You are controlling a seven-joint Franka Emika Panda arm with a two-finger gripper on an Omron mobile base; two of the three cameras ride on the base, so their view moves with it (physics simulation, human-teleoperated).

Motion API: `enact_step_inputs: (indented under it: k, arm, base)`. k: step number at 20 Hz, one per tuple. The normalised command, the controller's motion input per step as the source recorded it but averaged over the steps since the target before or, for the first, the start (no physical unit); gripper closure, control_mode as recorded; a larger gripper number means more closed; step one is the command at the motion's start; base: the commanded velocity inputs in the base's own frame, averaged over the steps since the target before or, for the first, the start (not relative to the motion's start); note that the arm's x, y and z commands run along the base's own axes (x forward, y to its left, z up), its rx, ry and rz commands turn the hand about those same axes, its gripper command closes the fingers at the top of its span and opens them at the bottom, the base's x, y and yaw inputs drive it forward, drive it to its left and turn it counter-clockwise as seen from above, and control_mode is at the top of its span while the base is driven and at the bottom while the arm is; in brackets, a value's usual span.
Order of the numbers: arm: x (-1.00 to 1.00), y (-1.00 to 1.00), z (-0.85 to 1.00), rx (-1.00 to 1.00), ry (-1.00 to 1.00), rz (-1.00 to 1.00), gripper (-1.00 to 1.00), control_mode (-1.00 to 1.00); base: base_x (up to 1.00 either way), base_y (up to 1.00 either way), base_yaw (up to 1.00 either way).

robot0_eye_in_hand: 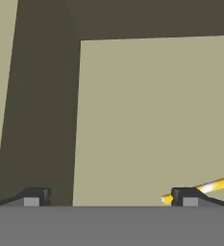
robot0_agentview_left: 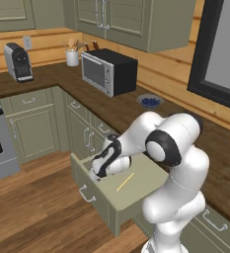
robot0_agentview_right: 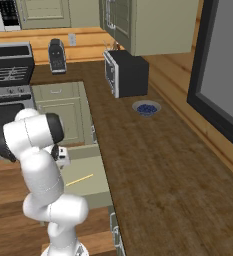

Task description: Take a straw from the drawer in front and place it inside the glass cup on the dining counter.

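The drawer (robot0_agentview_left: 136,190) is pulled out under the dark surface (robot0_agentview_left: 136,116), and the straw (robot0_agentview_left: 125,182) lies flat on its bare bottom, well apart from the walls. The end effector (robot0_agentview_left: 94,174) hangs over the drawer's left part with its 2 fingers spread wide and nothing between them; in the hand view, 1 fingertip (robot0_eye_in_hand: 183,196) sits right at the straw's end. My worry is it's lined up on the tip rather than the middle, so closing there could flick the thin stick away or pinch just the end and let it swing.

Light: even, soft, rendered; no glare is seen.
Shadows: faint, diffuse.
Sharpness: base views slightly soft; hand view coarse, blurred.
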Motion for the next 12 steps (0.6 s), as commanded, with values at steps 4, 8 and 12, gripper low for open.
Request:
enact_step_inputs:
  k: [4,8,12]
  arm:
    - [0.66,0.0,-0.5,0.01,0.08,-0.01,-1.0,-1.0]
    - [0.45,0.0,-0.52,0.02,0.1,0.0,-1.0,-1.0]
    - [0.08,0.11,-0.57,0.04,0.11,0.0,-1.0,-1.0]
  base:
    - [0.0,0.0,0.0]
    - [0.0,0.0,0.0]
    - [0.0,0.0,0.0]
